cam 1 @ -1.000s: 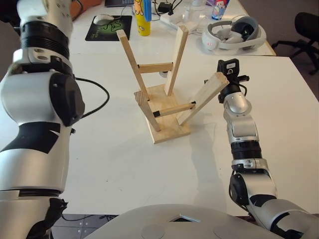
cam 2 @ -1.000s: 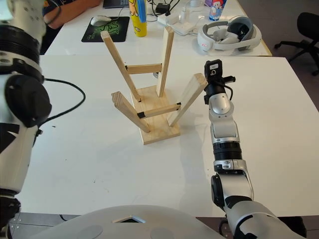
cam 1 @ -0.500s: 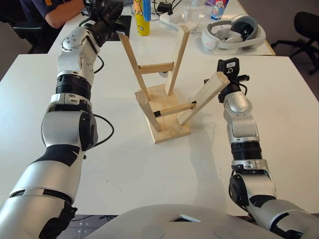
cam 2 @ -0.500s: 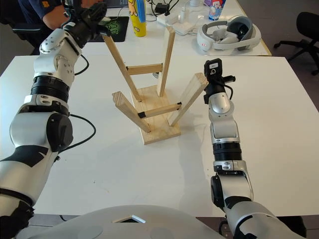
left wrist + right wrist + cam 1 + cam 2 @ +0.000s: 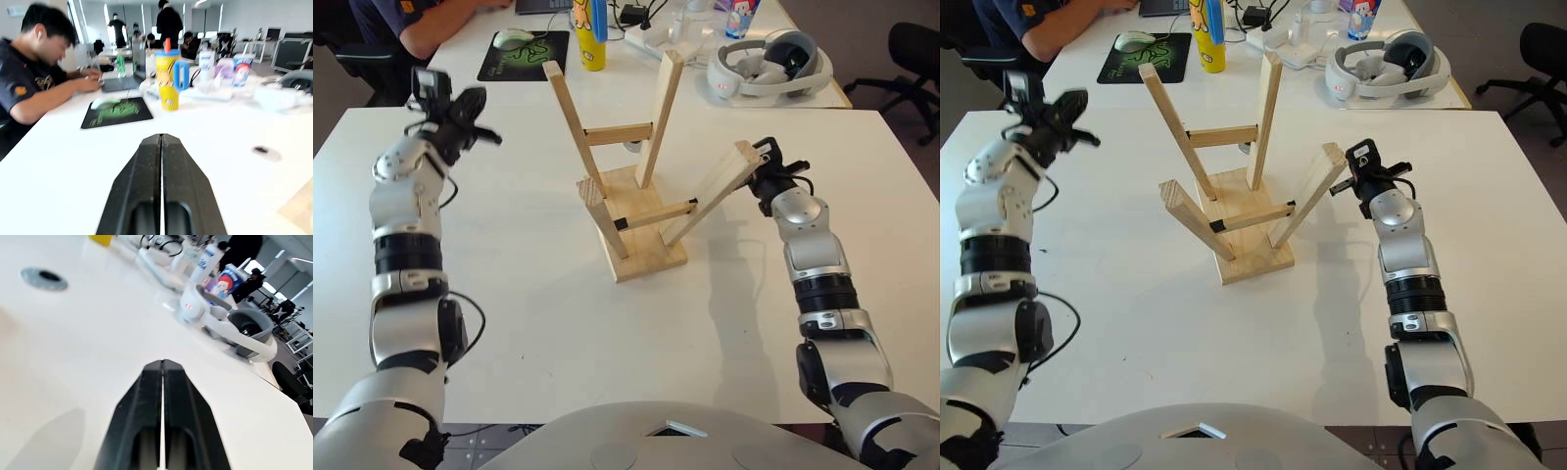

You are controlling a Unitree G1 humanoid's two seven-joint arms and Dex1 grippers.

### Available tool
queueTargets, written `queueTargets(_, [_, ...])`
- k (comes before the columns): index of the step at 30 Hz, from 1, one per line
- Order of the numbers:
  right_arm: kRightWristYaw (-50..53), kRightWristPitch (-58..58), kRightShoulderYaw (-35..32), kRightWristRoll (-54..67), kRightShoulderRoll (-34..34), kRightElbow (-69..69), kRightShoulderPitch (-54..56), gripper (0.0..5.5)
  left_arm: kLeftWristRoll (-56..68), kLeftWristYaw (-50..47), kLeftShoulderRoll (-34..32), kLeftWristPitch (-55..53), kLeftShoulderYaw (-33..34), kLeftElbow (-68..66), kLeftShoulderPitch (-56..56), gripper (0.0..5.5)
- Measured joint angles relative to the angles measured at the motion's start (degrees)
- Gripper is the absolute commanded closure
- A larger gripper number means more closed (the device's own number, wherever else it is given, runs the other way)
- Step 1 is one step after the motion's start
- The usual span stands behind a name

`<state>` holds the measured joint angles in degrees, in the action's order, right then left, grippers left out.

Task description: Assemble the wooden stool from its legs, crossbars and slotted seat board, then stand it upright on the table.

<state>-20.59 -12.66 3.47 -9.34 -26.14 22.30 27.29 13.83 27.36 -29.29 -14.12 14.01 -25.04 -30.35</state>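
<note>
item: wooden stool (image 5: 628, 211), on the white counter (image 5: 548, 323).
position: we find it upside down near the middle of the counter. the seat board (image 5: 654, 258) lies flat on the surface and four legs (image 5: 572, 121) point up and splay outward.
fittings: two crossbars (image 5: 619, 133) are in place, one joining the far pair of legs and one joining the near pair. every part looks seated, so we judge assembly to be finished or very nearly so.

item: right pincer (image 5: 162, 364).
state: clenched on nothing, the two fingers pressed flat together. it sits just beside the upper end of the outer leg (image 5: 713, 198) on the robot's right. we cannot tell whether it touches the wood.

item: left pincer (image 5: 161, 138).
state: likewise clenched and empty, held up over the far left of the counter, well apart from the stool.

step in hand: we judge it to be the turn-over, as the stool is built but stands on its seat.

next move: both pincers would need to release and take hold of the frame, for example a leg on each side. the stool then has to be tipped over without the joints pulling loose and set down on its four leg ends.
</note>
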Motion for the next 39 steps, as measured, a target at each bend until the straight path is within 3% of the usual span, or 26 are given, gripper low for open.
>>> queueTargets(5, [-16.39,1.74,9.72,0.98,-2.39,-10.49,-7.51,5.50,0.33,-1.93,-0.16,-5.72,1.16,13.09,14.68,5.48])
queueTargets(9, [-31.40,5.31,14.95,5.55,-7.71,-22.02,-13.87,5.50,0.49,-2.86,1.66,-8.78,-0.19,18.08,19.45,5.48])
queueTargets(12, [-35.72,3.38,15.51,9.76,-8.78,-29.76,-17.14,5.50,0.63,-3.63,1.99,-10.26,-0.36,20.46,19.66,5.48])
queueTargets(15, [-36.23,-2.66,15.61,17.28,-4.48,-37.13,-17.60,5.50,0.70,-4.55,2.23,-10.84,-0.27,21.67,19.80,5.48])
queueTargets(20, [-36.03,-9.33,14.07,23.37,-1.99,-38.88,-14.45,5.50,0.46,-5.19,2.40,-11.45,0.09,22.17,24.17,5.48])
queueTargets(23, [-41.04,-10.23,12.69,24.62,-6.74,-37.88,-12.91,5.50,0.22,-2.76,1.73,-13.51,-2.03,24.22,29.05,5.48])
queueTargets(28, [-55.10,-6.18,11.97,23.66,-20.92,-31.08,-11.79,5.50,1.27,11.48,-5.71,-17.28,-13.76,38.59,39.17,5.48])
queueTargets(34, [-49.04,-0.22,12.49,16.24,-19.57,-23.39,-9.32,5.50,7.55,18.09,-8.11,-23.58,-19.96,54.99,38.91,5.48])
queueTargets(39, [-43.44,1.86,12.77,13.45,-16.16,-20.96,-9.17,5.50,14.25,16.44,-3.75,-28.69,-21.86,60.50,33.28,5.48])
